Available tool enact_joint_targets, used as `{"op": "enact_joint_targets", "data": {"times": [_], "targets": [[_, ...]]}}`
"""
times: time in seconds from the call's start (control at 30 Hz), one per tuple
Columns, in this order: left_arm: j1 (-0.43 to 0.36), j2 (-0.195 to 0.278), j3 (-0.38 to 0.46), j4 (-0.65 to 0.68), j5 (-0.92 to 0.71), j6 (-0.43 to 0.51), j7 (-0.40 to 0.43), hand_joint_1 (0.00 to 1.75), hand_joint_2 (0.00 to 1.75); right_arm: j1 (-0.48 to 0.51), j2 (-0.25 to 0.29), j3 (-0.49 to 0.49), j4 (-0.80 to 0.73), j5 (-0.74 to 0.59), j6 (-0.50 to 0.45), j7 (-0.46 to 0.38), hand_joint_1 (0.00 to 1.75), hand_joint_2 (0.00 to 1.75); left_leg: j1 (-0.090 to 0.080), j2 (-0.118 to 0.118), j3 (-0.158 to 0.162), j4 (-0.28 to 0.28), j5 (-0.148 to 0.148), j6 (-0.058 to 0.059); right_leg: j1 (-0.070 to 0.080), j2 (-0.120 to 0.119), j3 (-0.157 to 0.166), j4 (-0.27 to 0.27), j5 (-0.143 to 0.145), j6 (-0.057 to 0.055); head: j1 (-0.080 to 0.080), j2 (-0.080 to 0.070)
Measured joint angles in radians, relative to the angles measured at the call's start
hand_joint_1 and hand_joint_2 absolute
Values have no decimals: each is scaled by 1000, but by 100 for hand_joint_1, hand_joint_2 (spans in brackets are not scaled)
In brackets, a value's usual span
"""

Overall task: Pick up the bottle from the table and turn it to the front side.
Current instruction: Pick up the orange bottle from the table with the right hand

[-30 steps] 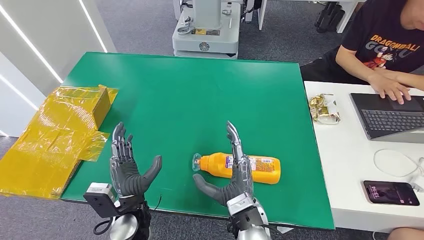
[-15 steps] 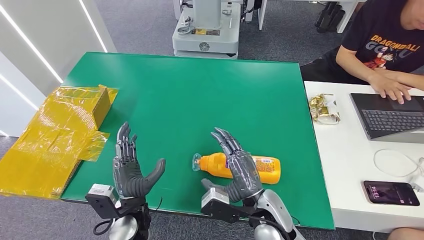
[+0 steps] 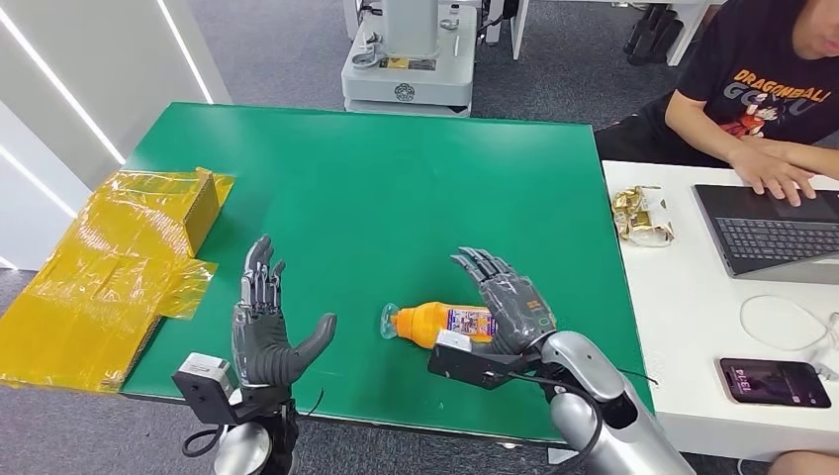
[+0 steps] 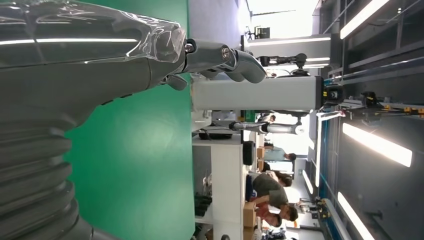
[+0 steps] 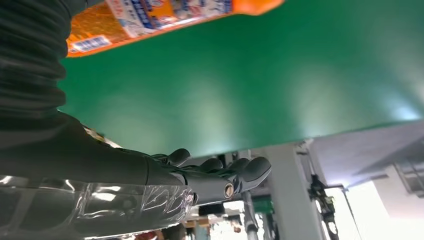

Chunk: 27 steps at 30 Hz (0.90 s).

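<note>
An orange bottle (image 3: 427,322) with a clear cap and a printed label lies on its side on the green table (image 3: 376,188), cap pointing left. My right hand (image 3: 507,302) hovers palm-down over the bottle's body, fingers spread, hiding its right half. In the right wrist view the bottle (image 5: 150,17) lies close under the palm, and the fingers (image 5: 225,175) are extended with nothing in them. My left hand (image 3: 265,332) is raised near the front edge to the bottle's left, open, fingers pointing up; its fingers (image 4: 225,57) hold nothing.
Yellow wrapped cartons (image 3: 109,267) lie at the table's left edge. A white desk (image 3: 693,327) to the right carries a laptop (image 3: 772,233), a phone (image 3: 774,382) and a snack packet (image 3: 640,216); a person (image 3: 762,89) sits there typing. A grey machine base (image 3: 408,59) stands beyond the table.
My right hand has turned from edge-on to palm-down and moved right and forward over the bottle, now covering its right half. The left hand has drifted slightly right. The bottle has not moved.
</note>
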Motion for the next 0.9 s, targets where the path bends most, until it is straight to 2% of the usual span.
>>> {"op": "enact_joint_targets", "data": {"times": [0.23, 0.43, 0.7, 0.9], "targets": [[-1, -3, 2, 0, -2, -8, 5, 0, 175, -15, -33, 0, 47, -12, 64, 54, 0, 175, 0, 0, 0, 0, 0, 0, 0, 0, 0, 0, 0, 0, 0, 0], [-1, -3, 2, -1, 0, -8, 12, 0, 175, -16, -57, 3, 99, -16, 98, 69, 0, 175, 0, 0, 0, 0, 0, 0, 0, 0, 0, 0, 0, 0, 0, 0], [-4, -2, 2, -1, 3, -3, 17, 0, 175, -9, -67, 11, 132, 12, 136, 143, 0, 175, 0, 0, 0, 0, 0, 0, 0, 0, 0, 0, 0, 0, 0, 0], [-4, -2, 2, -1, 5, 7, 21, 0, 175, -12, -66, 11, 167, 26, 136, 162, 0, 175, 0, 0, 0, 0, 0, 0, 0, 0, 0, 0, 0, 0, 0, 0]]}}
